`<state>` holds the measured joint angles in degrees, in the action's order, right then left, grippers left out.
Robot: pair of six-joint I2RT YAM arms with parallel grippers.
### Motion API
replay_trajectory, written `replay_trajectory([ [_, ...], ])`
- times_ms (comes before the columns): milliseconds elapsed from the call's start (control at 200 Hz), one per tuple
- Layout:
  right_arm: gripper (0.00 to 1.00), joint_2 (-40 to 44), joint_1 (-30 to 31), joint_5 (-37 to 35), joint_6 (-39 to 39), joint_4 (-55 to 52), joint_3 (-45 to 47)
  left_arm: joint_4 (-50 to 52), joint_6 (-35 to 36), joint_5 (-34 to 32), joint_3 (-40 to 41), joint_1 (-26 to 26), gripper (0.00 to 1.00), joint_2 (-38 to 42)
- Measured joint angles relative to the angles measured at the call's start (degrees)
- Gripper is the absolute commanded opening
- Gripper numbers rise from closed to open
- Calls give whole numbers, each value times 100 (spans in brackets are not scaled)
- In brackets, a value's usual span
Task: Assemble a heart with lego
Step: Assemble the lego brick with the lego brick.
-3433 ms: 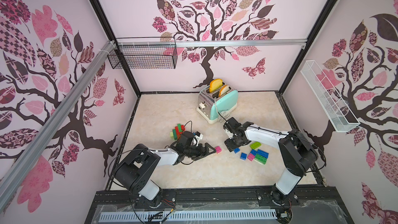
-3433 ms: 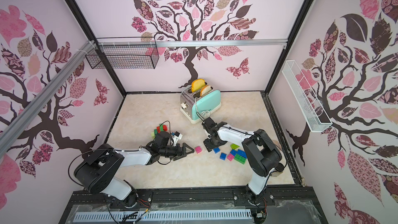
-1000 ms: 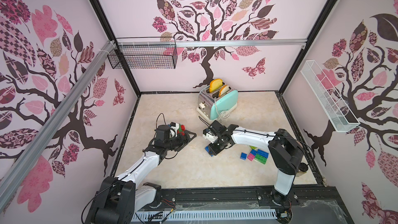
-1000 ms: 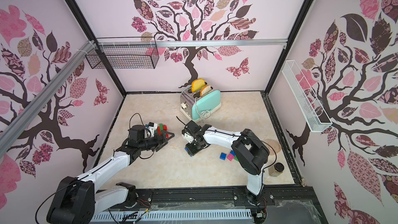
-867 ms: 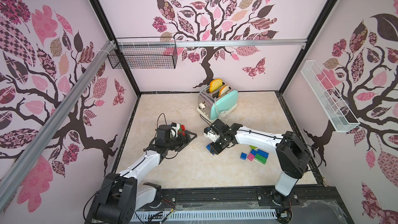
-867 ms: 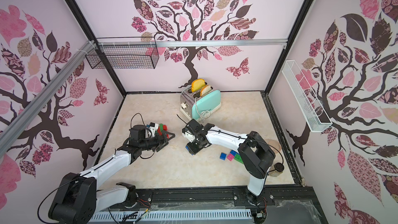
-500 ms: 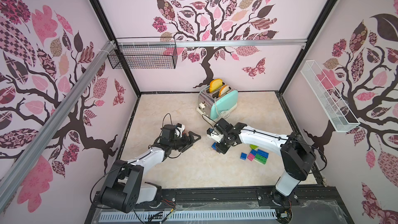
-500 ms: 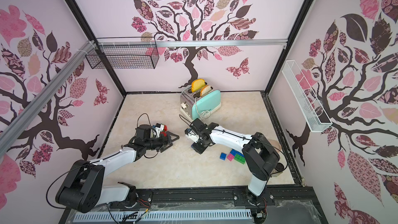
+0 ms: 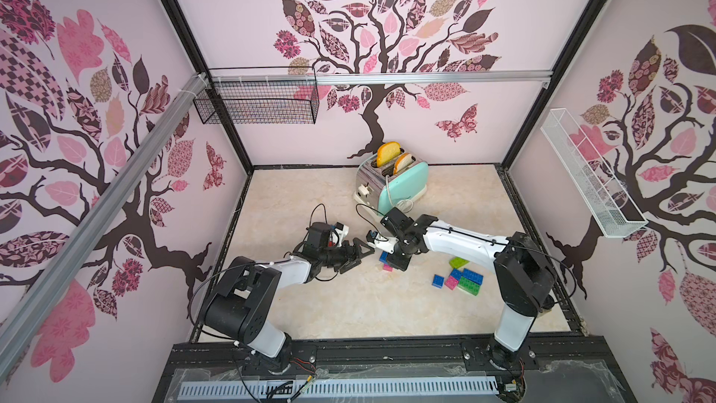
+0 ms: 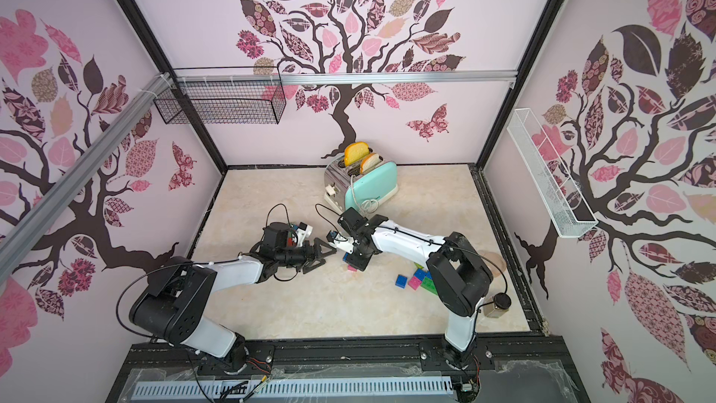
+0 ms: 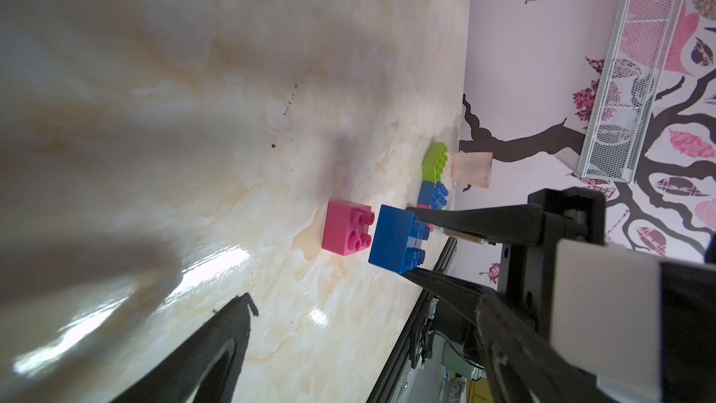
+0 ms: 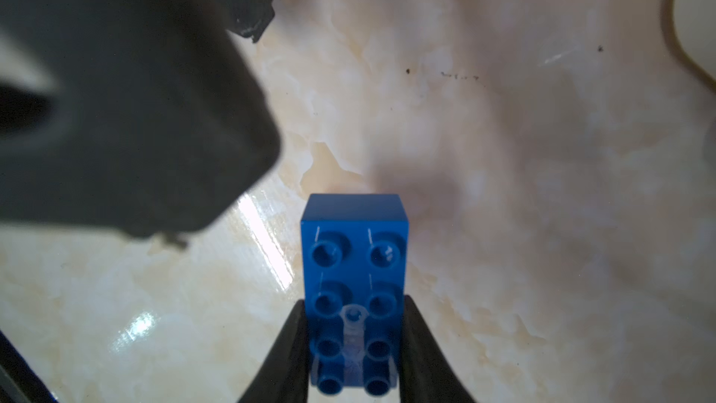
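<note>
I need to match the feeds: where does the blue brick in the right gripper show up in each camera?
Both top views: blue brick mid-table, half hidden under the right gripper.
Left wrist: the brick clamped between the gripper's black fingers.
Right wrist: the brick between the same fingers, studs toward the camera.
Landmark: pink brick beside it; absent from the right wrist view.

Left end effector (image 9: 362, 256) swung toward blue brick (image 12: 354, 288), apparently narrowing.

blue brick (image 12: 354, 265), pink brick (image 11: 341, 232), lime brick (image 11: 434, 162), mint-green toaster (image 9: 408, 184), cream marbled tabletop (image 9: 348, 304), perhaps peach-tinted cup (image 11: 470, 170)
</note>
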<state>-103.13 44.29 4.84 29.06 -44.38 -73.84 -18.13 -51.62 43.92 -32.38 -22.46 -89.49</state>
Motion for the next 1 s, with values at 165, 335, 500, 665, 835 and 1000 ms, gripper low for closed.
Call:
replay_trajectory([
  [165,24,-107,-83,7,170,-90,-52,-542,-234,232,9,-118,75,-216],
  [335,24,-142,-98,118,254,-175,-52,-940,-367,380,11,-350,75,-529],
  [500,24,-142,-98,212,313,-192,-52,-1449,-586,461,68,-459,71,-911],
  [665,24,-142,-105,302,337,-190,-55,-1952,-796,490,127,-466,61,-1178],
  [835,24,-157,-61,435,426,-216,-55,-2474,-1054,479,144,-466,54,-1401],
  [1000,24,-219,-61,450,485,-210,-55,-2769,-1187,479,144,-476,51,-1552],
])
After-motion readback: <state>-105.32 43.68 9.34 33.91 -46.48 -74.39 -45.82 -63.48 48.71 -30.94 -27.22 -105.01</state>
